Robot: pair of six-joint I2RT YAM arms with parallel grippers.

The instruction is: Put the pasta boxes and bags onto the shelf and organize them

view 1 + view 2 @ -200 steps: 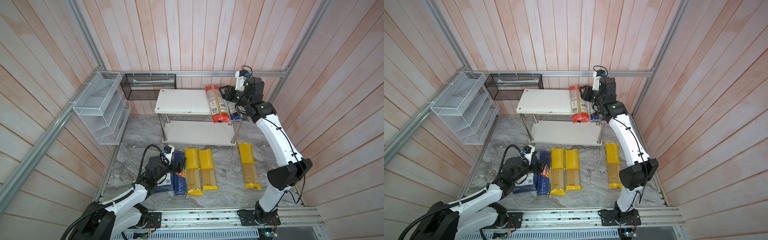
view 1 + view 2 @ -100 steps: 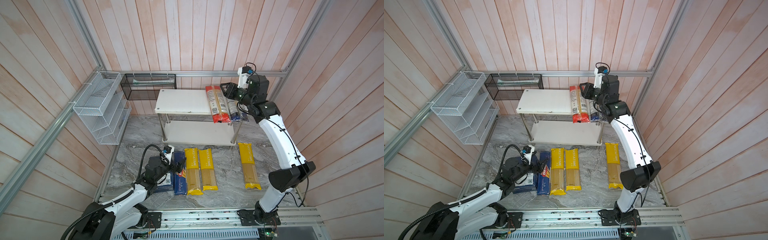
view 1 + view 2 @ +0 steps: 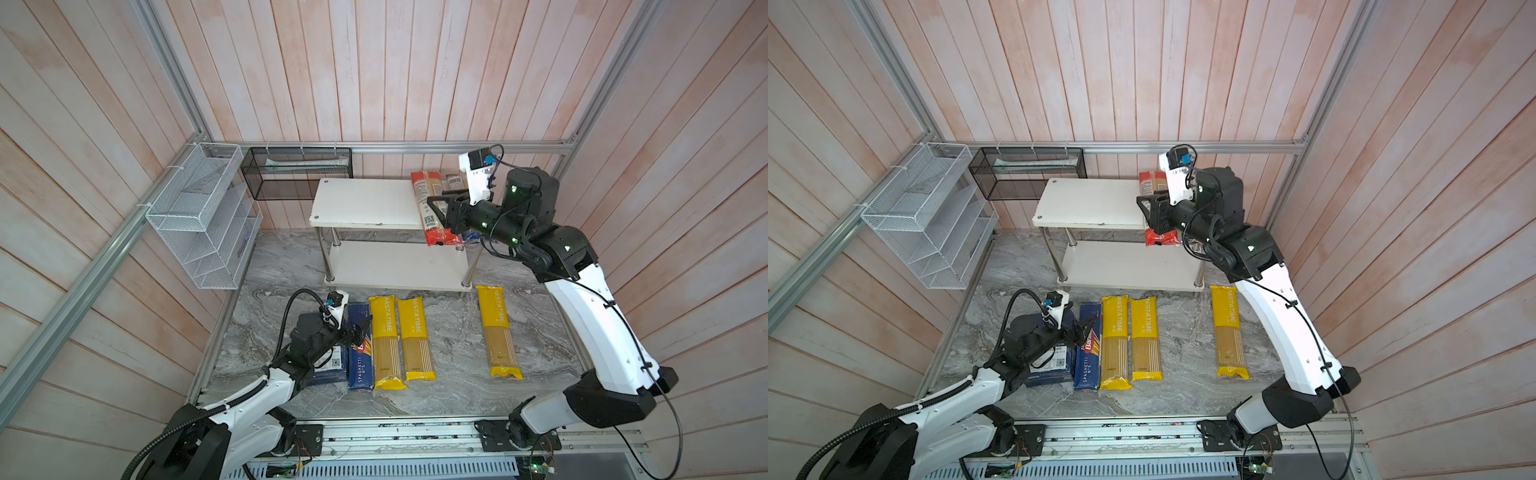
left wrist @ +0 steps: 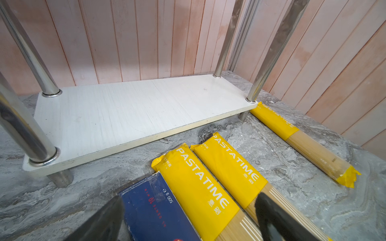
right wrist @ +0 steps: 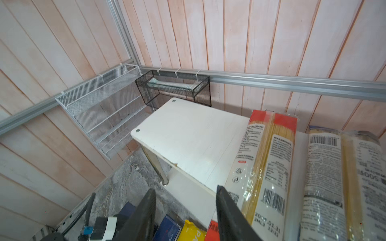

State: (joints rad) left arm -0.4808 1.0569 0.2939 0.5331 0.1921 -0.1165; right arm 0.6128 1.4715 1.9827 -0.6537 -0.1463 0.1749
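**Q:** What has just changed on the shelf (image 3: 365, 203)?

**A:** The right gripper (image 5: 186, 188) has lifted a little and drawn back towards the front, still close to the red-ended bag (image 5: 267, 156). Its fingers (image 5: 229, 208) have parted a little more and nothing is between them. One finger is just beside the bag; I cannot tell whether it touches. The bag has not shifted and lies on the top board next to the blue-ended bag (image 5: 325, 167). I judge it released, so two bags are shelved.

**Q:** Where is everything else, and how much room is there?

**A:** On the counter (image 3: 453, 332) in front of the shelf lie three yellow bags (image 3: 384, 340), the narrow box (image 3: 359, 361) and the wide box (image 3: 330, 365). The left gripper (image 3: 359, 332) hovers over the narrow box, fingers wide apart and empty. Most of the top board is bare, and so is the whole lower board (image 3: 395, 264). Both shelved bags overhang the front edge, so a brush could tip them. The chrome legs (image 4: 269, 54) narrow the way into the lower board, and the wall stands close behind.
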